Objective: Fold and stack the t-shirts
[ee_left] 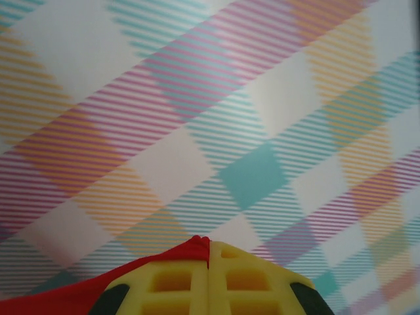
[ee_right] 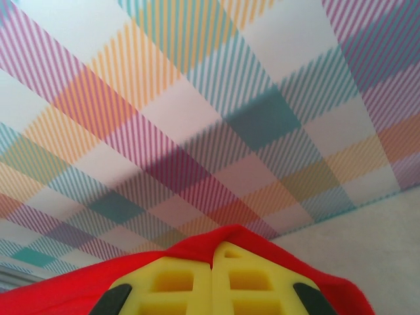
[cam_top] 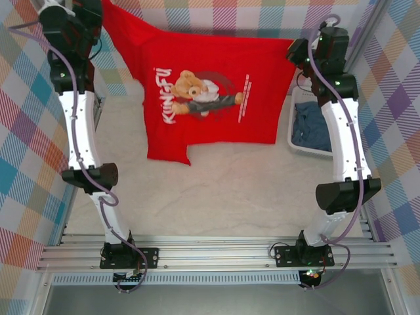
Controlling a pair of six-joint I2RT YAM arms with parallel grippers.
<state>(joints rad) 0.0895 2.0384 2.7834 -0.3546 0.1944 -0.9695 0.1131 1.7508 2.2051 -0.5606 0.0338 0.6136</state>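
Observation:
The bright red t-shirt with the brown teddy-bear print hangs spread in the air at the back of the table, print facing the top camera. My left gripper holds its left top corner, yellow fingers pressed together with red cloth pinched between them. My right gripper holds the right top corner, fingers shut with red cloth bunched over their tips. The faded blue-grey t-shirt lies crumpled in the white basket at the right.
Checked cloth walls close in the table on the left, back and right. The pale table top lies bare below the hanging shirt. An aluminium rail with both arm bases runs along the near edge.

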